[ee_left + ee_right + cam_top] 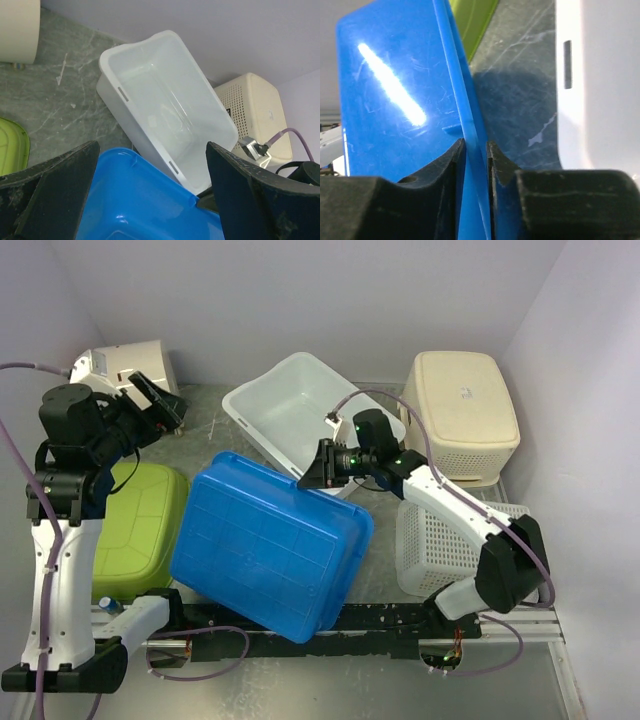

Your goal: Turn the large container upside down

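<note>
at the white tub's [290,405] near side: blue container [270,545] tipped, held by its rim

blue container sat just in front of the tub, not touching it, tilted with its ribbed underside facing up. right gripper [476,150] was clamped on its far rim, wall pinched between both fingers. left gripper [160,400] hung left of the tub, spread wide, gripping nothing. green bin [150,520] lay front-left of the tub.

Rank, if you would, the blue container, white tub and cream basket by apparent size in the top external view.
1. blue container
2. white tub, partly covered by the blue one
3. cream basket, close to the tub, so this order is unsure
</note>
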